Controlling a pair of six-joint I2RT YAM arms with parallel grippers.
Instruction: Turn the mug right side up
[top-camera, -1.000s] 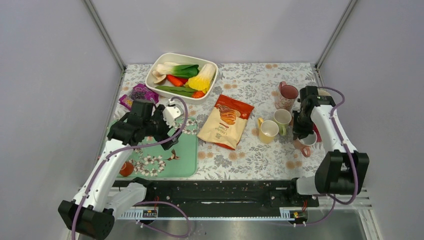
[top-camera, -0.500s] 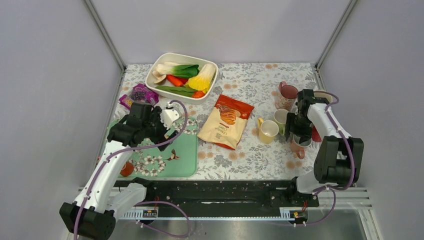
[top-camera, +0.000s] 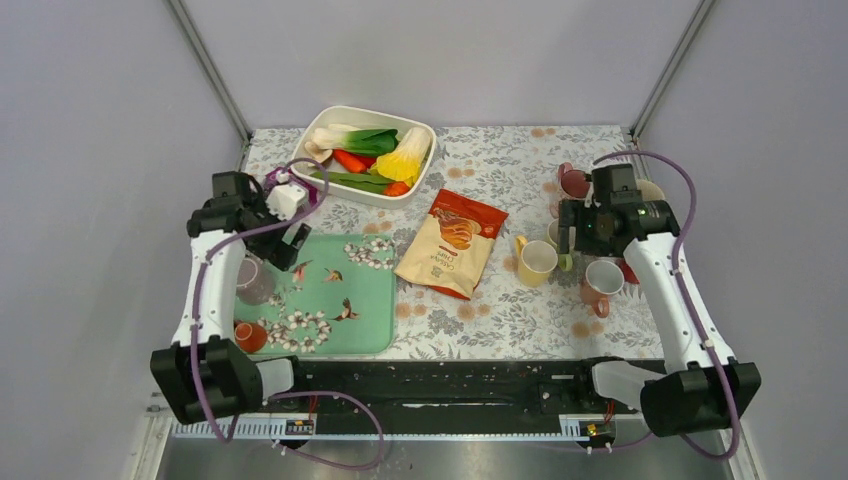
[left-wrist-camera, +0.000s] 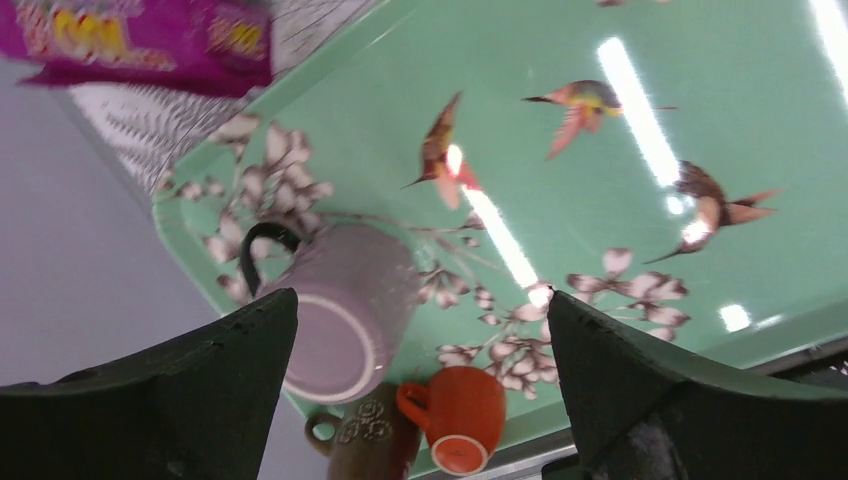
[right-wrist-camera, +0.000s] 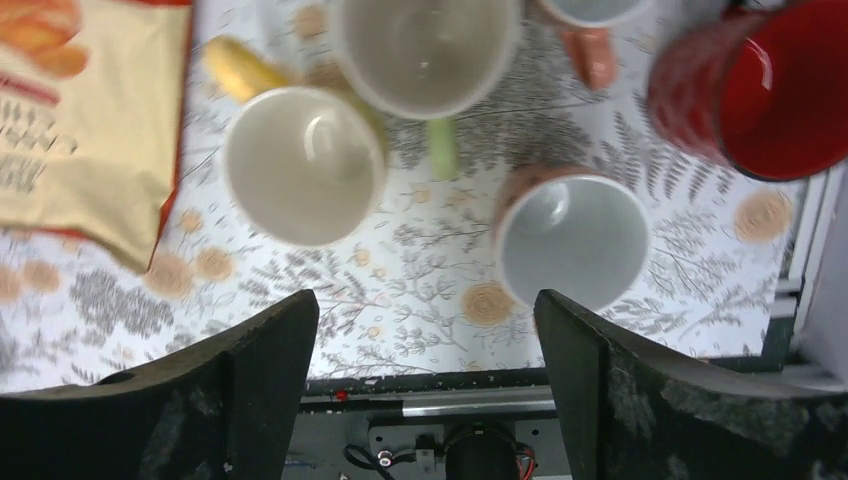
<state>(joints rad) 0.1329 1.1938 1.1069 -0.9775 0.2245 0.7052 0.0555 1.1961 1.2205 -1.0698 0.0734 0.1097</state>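
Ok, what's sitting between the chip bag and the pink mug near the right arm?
The yellow mug stands upright between the chip bag and the pink mug. The top view shows this, and the right wrist view shows the same.

The mint-green plastic tray (left-wrist-camera: 640, 180) is glossy, mirroring lamp streaks; on it the lilac ceramic mug (left-wrist-camera: 350, 300) looks matt, and near its edge the small orange ceramic cup (left-wrist-camera: 460, 415) looks smooth and glazed.
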